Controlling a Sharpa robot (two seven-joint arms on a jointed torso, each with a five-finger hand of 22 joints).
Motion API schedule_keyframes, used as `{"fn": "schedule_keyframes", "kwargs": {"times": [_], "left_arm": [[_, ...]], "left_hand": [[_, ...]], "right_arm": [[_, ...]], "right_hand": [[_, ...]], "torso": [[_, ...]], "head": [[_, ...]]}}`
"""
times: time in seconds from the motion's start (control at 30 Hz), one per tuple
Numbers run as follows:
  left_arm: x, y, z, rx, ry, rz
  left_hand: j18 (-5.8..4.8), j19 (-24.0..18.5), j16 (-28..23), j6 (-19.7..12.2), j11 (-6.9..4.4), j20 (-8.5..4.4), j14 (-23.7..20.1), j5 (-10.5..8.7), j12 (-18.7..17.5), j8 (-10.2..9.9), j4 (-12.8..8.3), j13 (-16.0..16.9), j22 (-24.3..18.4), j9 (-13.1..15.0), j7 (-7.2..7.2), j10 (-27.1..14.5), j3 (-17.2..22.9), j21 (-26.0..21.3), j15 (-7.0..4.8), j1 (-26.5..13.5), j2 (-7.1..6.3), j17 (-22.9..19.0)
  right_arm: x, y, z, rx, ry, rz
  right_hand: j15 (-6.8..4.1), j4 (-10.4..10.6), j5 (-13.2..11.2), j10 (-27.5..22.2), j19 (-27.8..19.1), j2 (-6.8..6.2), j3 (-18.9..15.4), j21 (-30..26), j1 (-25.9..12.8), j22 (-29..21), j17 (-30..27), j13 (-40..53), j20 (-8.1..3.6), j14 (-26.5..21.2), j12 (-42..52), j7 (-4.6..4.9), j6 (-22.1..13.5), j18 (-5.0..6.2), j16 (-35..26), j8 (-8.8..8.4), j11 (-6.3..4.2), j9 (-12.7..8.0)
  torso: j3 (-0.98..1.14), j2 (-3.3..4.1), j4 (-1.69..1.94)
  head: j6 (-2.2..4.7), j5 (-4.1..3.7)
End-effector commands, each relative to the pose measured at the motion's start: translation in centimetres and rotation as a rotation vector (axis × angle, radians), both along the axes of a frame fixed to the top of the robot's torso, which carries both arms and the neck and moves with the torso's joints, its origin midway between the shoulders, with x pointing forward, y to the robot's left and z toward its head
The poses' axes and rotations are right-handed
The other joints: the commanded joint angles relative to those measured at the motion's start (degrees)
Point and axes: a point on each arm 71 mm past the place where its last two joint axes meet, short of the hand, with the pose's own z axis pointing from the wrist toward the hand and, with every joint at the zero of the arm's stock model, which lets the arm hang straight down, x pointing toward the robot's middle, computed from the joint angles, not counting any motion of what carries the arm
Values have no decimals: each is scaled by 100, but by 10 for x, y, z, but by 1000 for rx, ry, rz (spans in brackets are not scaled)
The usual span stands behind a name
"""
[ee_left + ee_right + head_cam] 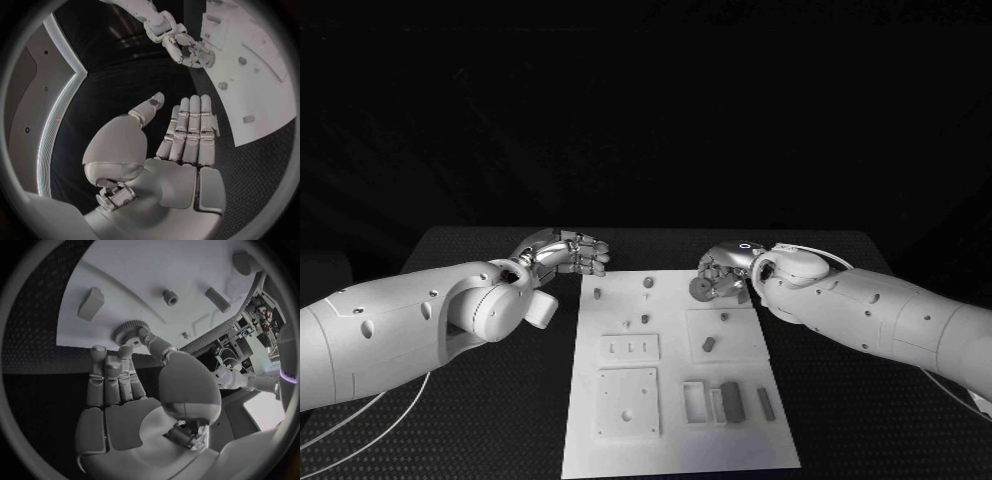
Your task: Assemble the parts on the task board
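Note:
The white task board (672, 452) lies in the middle of the black table. My right hand (728, 270) is down at its far right corner and pinches a small toothed gear (701, 288) between thumb and a finger; the gear (130, 331) sits just above the board's edge (125, 270). My left hand (568, 254) is beside the board's far left corner, its fingers (187, 127) nearly straight and together, holding nothing. The left wrist view also catches the right hand (182, 46) with the gear (206, 60). Small pegs (648, 284) and a slanted block (710, 344) stand on the board.
Two recessed plates (629, 347) (627, 402) sit on the board's left half. Upright grey blocks (731, 401) (764, 402) stand at its near right. Black table (473, 440) lies on both sides of the board, and my white arms cross it from each side.

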Motion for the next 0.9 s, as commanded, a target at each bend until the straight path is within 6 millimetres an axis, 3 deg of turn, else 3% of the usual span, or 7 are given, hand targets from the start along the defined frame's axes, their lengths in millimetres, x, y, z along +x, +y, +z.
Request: {"fn": "schedule_keyframes", "kwargs": {"times": [0.03,0.4,0.77,0.9], "left_arm": [[0,-2,1,-6,-7,-13],[0,-1,1,-4,-8,-8],[0,-1,1,-4,-7,-8],[-1,-1,1,-4,-7,-7]], "left_hand": [[1,-53,-26,-16,19,1,-13,20,-25,-24,1,6,5,-6,19,12,-12,-24,39,-14,2,8],[1,-52,-30,-15,19,1,-12,20,-30,-25,2,8,7,-6,19,14,-13,-25,39,-15,4,13],[1,-52,-32,-15,18,1,-12,20,-33,-25,1,9,8,-5,19,16,-13,-26,39,-15,4,16],[1,-52,-34,-15,18,1,-11,20,-34,-25,1,10,9,-5,19,17,-13,-26,39,-15,4,18]], "right_arm": [[-3,2,-7,-30,13,11],[-7,5,-13,-119,-88,53],[-10,10,-17,-126,-93,70],[-11,11,-15,-115,-106,74]], "right_hand": [[-48,38,-22,7,36,-10,4,41,-69,114,-2,-9,-23,3,40,92,274,69,40,43,-41,8],[-136,118,-22,105,94,-107,28,117,-127,110,3,-66,-84,76,130,-13,551,69,128,173,-138,85],[-158,191,-22,140,119,-173,28,140,-191,105,8,-101,-101,101,147,-36,605,69,158,186,-160,100],[-166,221,-21,154,122,-139,48,146,-194,103,9,-115,-110,107,154,-49,642,69,166,200,-172,110]], "torso": [[-1,10,2],[3,4,6],[4,-2,2],[4,-2,4]], "head": [[-6,-10],[-46,-5],[-59,0],[-57,-2]]}}
